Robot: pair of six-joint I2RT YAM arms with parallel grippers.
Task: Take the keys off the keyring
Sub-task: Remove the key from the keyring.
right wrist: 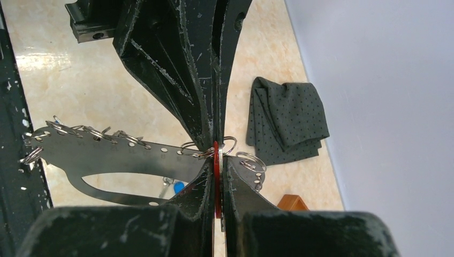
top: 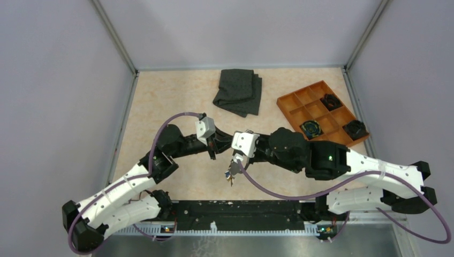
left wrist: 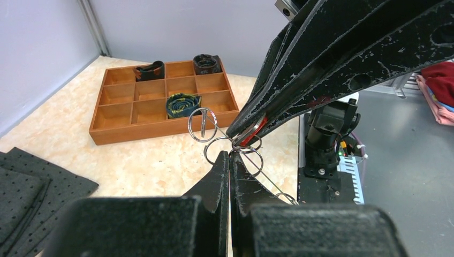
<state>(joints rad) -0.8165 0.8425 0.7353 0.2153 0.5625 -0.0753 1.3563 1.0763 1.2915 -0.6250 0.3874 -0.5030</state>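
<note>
Apparently the job is only in its opening stage: no key that I can see lies loose on the pale marbled tabletop, and the work hangs in the air over the middle of its near edge. The grey flat metal keyring band, curved with a long cut-out and a row of small holes, carries thin wire split rings along its edge.

The left arm's fingers are pressed together, pinching the wire of those rings. The right arm's fingers come in from the opposite side, their tips just beside the left ones. They are also squeezed tight, nipping a thin red plastic key head edge-on. A small blue-headed key dangles below the band, so at least that one is on it.

Whether the red key is already free of its ring is hidden behind the fingers. I judge that it is the one being worked off, with every other key left to do.

At the far edge lie a folded dark grey dotted cloth and, toward the far right corner, an orange-brown wooden compartment tray.
</note>
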